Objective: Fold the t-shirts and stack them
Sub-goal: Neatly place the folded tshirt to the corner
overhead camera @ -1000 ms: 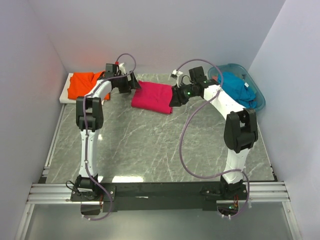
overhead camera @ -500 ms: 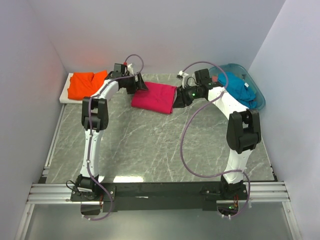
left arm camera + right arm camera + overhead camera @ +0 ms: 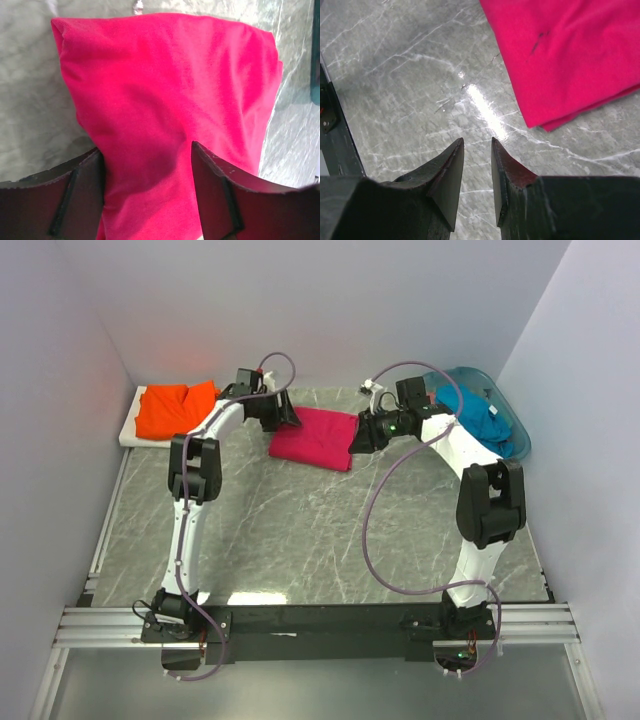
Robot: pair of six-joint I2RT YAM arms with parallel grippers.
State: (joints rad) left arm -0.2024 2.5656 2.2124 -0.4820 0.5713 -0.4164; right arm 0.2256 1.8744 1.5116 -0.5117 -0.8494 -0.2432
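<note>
Grey marble-patterned table fills the floor of a booth with pale walls, both arms reaching to its far side. At the far centre lies the magenta shirt, folded into a thick block. The left gripper is at the shirt's left end; in the left wrist view its jaws stand wide apart astride the cloth, which fills the gap, and whether the pads press it is hard to make out. The right gripper is at the shirt's right end; its wrist view shows the fingertips only a narrow slit apart, with nothing between them, over bare marble just short of the shirt's corner, which is in full view. At far left the orange shirt lies on a white board, its right edge partly hidden by the left arm. At far right the teal shirt lies crumpled in a teal basket, partly hidden by the right arm.
</note>
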